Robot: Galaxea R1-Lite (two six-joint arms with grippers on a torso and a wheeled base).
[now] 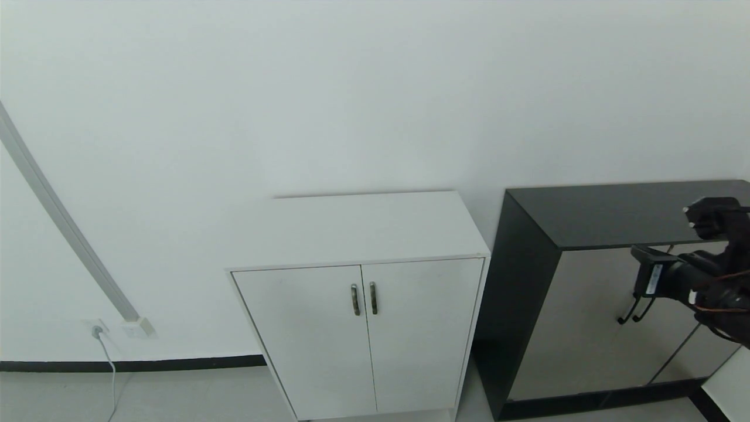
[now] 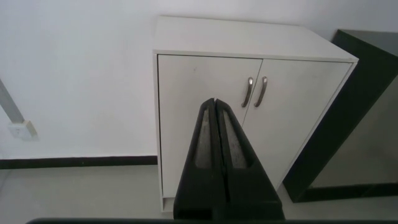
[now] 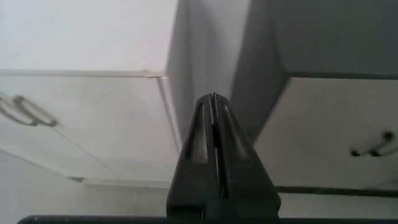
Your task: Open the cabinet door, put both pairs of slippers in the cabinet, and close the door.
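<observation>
**Both hands closed, cabinet doors shut**

The left hand [image 2: 215, 103] has its two fingers pressed flat together with nothing between them. The right hand [image 3: 214, 98] is the same.

The white cabinet [image 1: 363, 234] stands on the floor [image 1: 176, 392] against a plain white wall [image 1: 351, 88]. Both doors [image 1: 310, 340] are shut, and their two upright handles [image 1: 364, 299] sit side by side at the middle seam. Just beside it on the robot's right stands a dark cabinet [image 1: 527, 281] with a glossy front, a narrow gap between the two. A black skirting strip [image 1: 146, 363] runs along the foot of the wall. Farther left are a wall socket [image 1: 96, 330] with a cable [image 1: 111, 366] hanging from it and a slanted pale conduit [image 1: 58, 217].

The left hand is in front of the white cabinet and apart from it, with its tips toward the left door. The right hand is apart from both cabinets, with its tips toward the gap between them.
</observation>
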